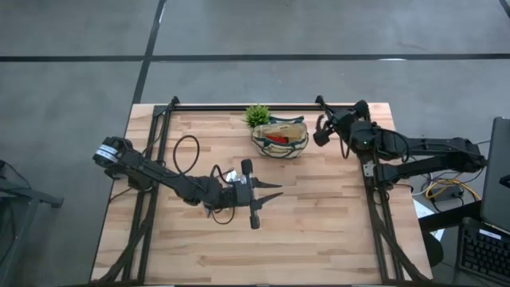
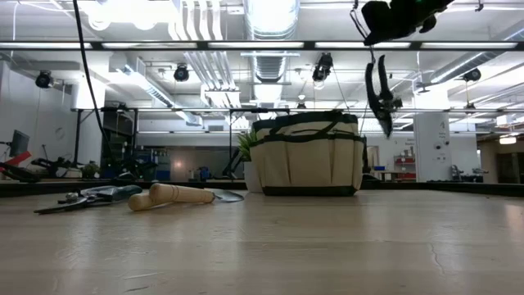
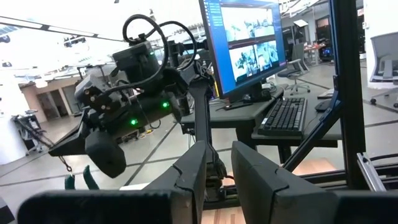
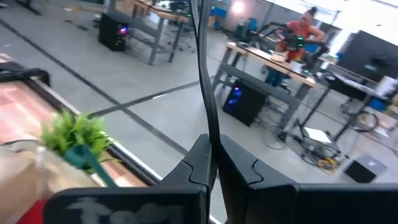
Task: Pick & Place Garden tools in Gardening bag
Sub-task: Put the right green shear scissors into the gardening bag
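Note:
The beige gardening bag (image 1: 280, 137) with green trim stands upright at the table's far middle (image 2: 307, 156). A red lump (image 1: 276, 139) lies inside it. My right gripper (image 1: 321, 134) is level with the bag's right side, raised and shut on dark shears (image 2: 381, 90). A wooden-handled trowel (image 2: 176, 195) and a second pair of shears (image 2: 82, 197) lie flat on the table, mostly hidden under my left arm in the high view. My left gripper (image 1: 271, 191) hovers over the table's middle, open, with nothing between its fingers (image 3: 193, 171). My right gripper pinches the shears by their upper end (image 2: 371, 57) between its two shut fingers. In the right wrist view a thin dark strip (image 4: 207, 93) sticks out past the fingertips. The shears hang below the gripper, pointed end (image 2: 386, 131) down, clear of the table, just right of the bag's rim.
A small green plant (image 1: 256, 115) stands against the bag's far left side. Black frame rails (image 1: 239, 106) run along the table's far and side edges. A monitor and desk (image 1: 498, 183) are beyond the right edge. Bare wood (image 1: 263, 247) spreads toward the near edge.

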Robot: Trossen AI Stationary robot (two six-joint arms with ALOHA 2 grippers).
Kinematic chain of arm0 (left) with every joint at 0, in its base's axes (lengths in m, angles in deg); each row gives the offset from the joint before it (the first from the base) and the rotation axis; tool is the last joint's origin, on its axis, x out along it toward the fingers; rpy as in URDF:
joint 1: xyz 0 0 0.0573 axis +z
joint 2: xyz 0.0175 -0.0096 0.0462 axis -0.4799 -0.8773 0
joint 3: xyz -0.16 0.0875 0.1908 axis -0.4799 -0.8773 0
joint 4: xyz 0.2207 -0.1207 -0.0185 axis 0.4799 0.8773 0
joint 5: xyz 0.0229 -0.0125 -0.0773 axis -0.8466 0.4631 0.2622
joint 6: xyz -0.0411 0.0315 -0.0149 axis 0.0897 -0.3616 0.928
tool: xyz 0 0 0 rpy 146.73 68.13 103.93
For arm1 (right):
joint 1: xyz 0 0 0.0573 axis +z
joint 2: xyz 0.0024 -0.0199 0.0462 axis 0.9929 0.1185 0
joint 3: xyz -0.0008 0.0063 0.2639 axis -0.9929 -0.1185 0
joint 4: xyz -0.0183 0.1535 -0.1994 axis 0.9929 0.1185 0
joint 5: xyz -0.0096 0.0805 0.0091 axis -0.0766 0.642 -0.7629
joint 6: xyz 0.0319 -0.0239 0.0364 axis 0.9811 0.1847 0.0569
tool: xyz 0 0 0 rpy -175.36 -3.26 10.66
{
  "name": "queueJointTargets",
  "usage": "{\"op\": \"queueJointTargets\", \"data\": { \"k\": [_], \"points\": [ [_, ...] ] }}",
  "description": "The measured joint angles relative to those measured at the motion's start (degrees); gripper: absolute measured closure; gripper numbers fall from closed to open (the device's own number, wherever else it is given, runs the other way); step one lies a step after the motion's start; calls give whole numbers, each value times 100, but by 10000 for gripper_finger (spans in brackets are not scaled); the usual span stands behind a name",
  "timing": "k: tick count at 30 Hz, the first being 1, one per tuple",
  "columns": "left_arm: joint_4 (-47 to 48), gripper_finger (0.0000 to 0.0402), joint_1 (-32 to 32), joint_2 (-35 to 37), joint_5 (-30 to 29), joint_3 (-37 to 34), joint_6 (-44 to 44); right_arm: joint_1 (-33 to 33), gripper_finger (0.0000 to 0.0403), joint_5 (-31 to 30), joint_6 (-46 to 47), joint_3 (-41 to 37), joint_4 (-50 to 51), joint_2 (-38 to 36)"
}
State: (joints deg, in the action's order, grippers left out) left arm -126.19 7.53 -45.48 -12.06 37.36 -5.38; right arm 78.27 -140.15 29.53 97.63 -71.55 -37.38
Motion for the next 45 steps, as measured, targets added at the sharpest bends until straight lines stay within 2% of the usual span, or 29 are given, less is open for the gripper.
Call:
{"op": "queueJointTargets", "data": {
  "k": [7,13,24,30,41,45],
  "points": [
    [1,321,0,-1,-1,-2,0,-196,392,370,235,-2,-69,221],
    [1,321,0,-1,-1,-2,-2,-370,392,995,293,-4,-481,507],
    [54,321,0,-1,1,-4,-4,-414,392,1089,299,-4,-761,850],
    [65,321,4,-1,-1,-4,-4,-408,392,1648,782,-4,-807,725],
    [102,321,2,-1,1,-7,-4,-318,392,1699,1187,-2,-712,479],
    [106,321,2,-1,-1,-7,-2,-281,392,1993,1392,-2,-675,463]
  ]
}}
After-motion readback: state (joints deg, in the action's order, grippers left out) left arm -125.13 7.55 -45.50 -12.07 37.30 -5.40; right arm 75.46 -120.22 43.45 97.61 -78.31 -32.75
